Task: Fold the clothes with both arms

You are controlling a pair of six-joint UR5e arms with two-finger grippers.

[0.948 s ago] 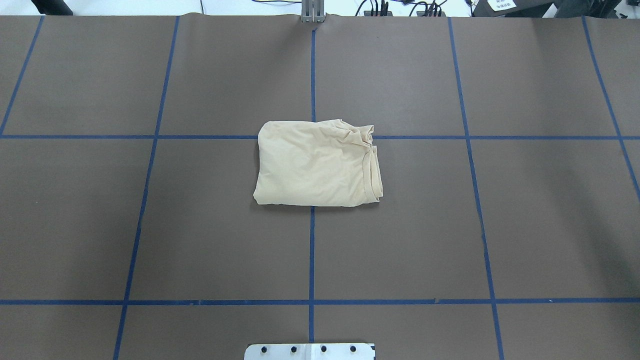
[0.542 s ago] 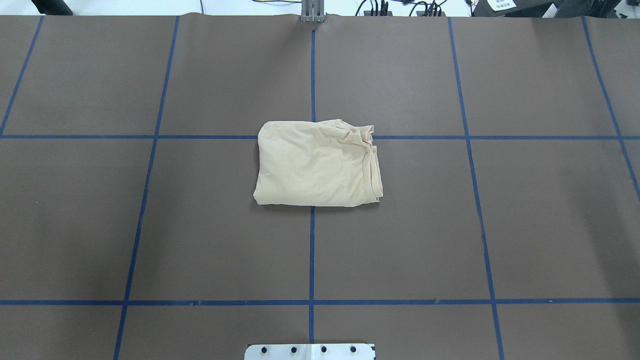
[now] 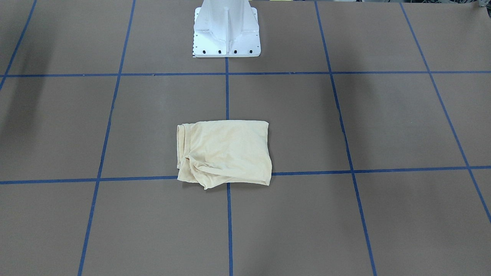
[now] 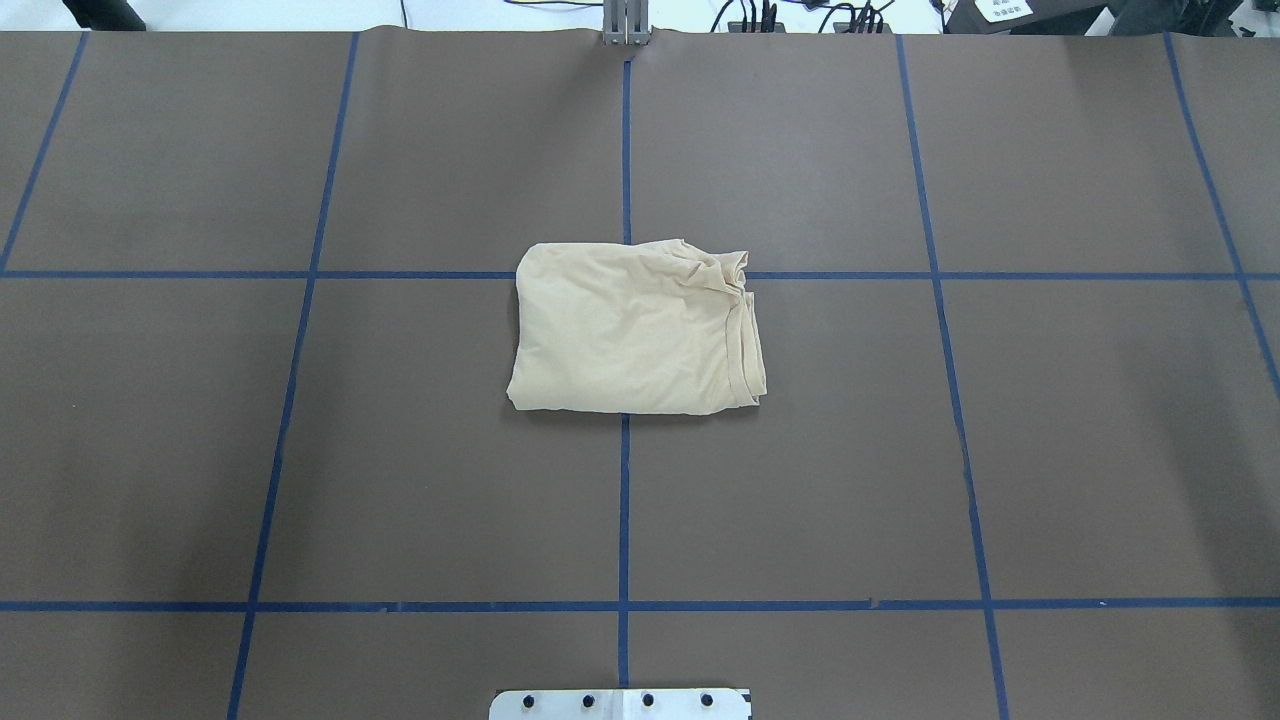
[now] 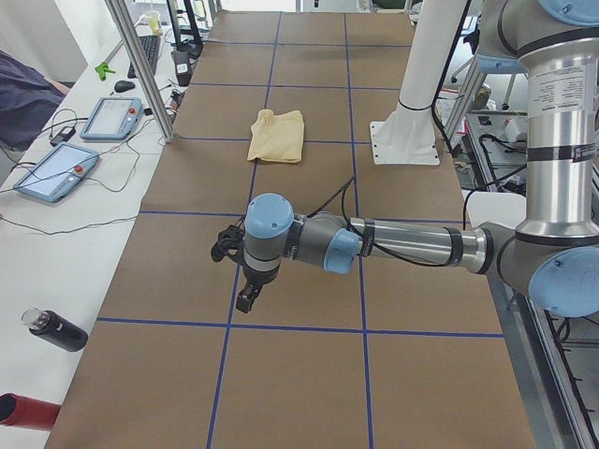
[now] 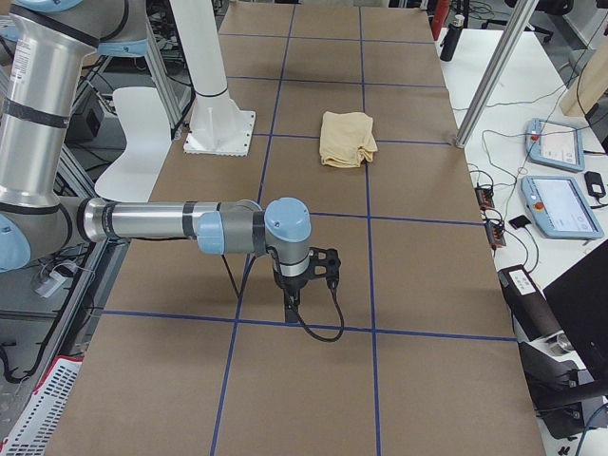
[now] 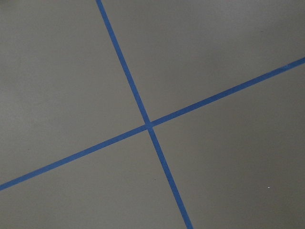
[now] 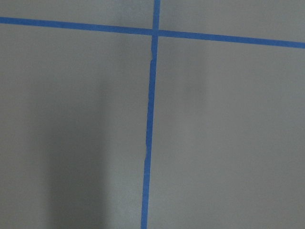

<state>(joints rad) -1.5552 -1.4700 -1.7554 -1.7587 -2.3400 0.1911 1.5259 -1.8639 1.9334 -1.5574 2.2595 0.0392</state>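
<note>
We see a brown table (image 4: 400, 450) crossed by blue tape lines (image 4: 622, 500) in a grid. In the left side view a white bench (image 5: 65, 271) runs beside it. On the bench lie a far pendant (image 5: 114, 117), a near pendant (image 5: 54, 173), a black bottle (image 5: 56, 330) and, nearest us, a red bottle (image 5: 26, 412). A person's sleeve (image 5: 23, 94) shows at the edge.
</note>
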